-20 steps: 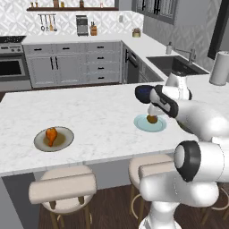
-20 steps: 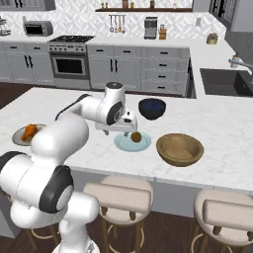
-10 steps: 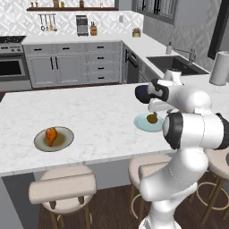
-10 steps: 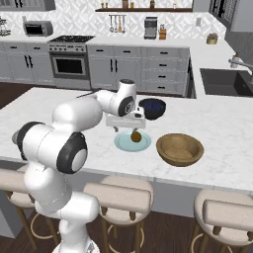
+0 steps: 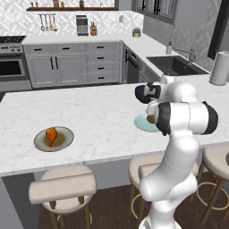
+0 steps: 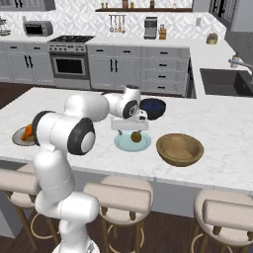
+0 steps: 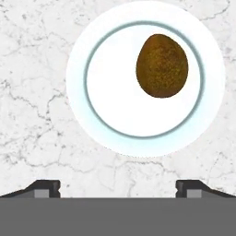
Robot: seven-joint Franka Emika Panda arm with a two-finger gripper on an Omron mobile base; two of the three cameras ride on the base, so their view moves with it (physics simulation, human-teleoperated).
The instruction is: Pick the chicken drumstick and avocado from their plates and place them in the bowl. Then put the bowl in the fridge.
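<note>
We are at the avocado pick: our hand hovers spread wide and empty above the avocado on the pale teal plate, so next we likely centre and descend. The right base view shows the empty bowl beside it; the left base view shows the drumstick well apart on the tabletop

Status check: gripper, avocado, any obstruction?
Gripper open, above pale plate. Avocado on plate, untouched. Nothing between them.
</note>
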